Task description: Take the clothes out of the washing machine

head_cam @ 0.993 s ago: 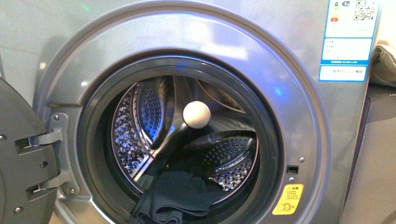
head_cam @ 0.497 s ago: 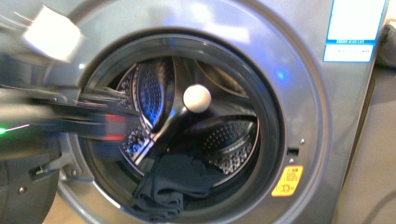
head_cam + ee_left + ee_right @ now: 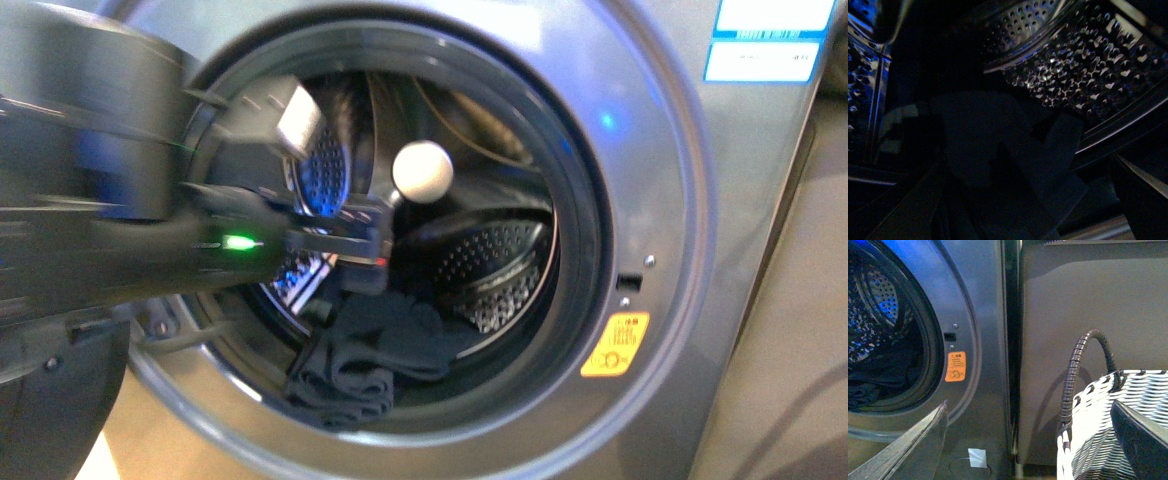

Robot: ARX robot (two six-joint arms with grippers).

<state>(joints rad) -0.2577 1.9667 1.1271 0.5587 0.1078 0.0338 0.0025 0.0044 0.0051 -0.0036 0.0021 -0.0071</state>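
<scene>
Grey washing machine (image 3: 660, 150) fills the view | dark clothes (image 3: 370, 345) lie in drum (image 3: 485, 265) | left pincer (image 3: 362, 262) blurry above them, cannot tell grip | right pincer (image 3: 1028, 407) apart near white basket (image 3: 1098, 445)

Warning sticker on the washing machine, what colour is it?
The warning sticker is yellow-orange with dark markings, clearest in the front view.

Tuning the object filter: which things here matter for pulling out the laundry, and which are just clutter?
Job: clothes, washing machine, left claw, probably the woven basket.
Bystanders: drum's hub cap, yellow sticker, blue-white labels.
</scene>
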